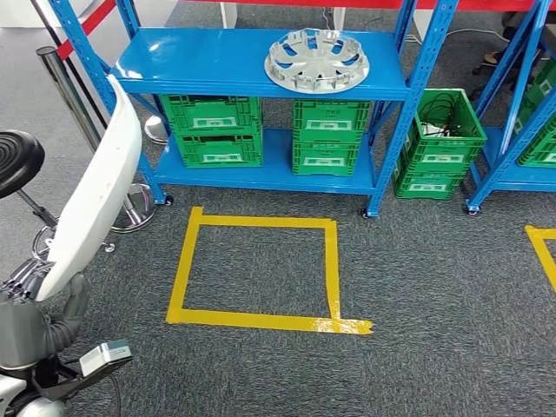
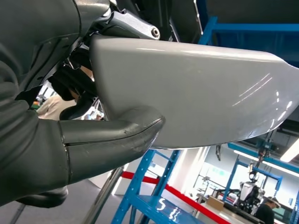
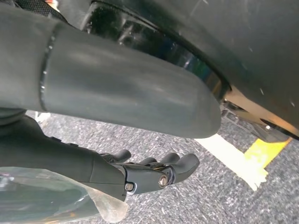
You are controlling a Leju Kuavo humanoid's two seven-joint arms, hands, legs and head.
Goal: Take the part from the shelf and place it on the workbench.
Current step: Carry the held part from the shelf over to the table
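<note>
A long white curved panel part (image 1: 98,191) stands tilted at the far left of the head view, its lower end gripped by my left hand (image 1: 46,326). Up close in the left wrist view, the grey thumb (image 2: 105,140) presses against the glossy part (image 2: 197,93) while the darker fingers wrap behind it. The part is held clear of the blue shelf (image 1: 196,61), which is ahead of me. My right hand (image 3: 105,168) hangs above the grey carpet with its fingers stretched out and nothing in them.
A silver hubcap (image 1: 316,59) lies on the shelf's top board, with green crates (image 1: 211,129) below. A yellow tape square (image 1: 259,269) marks the carpet in front. A black stool (image 1: 16,161) and a chrome post (image 1: 65,95) stand at the left. A person (image 2: 267,207) is far off.
</note>
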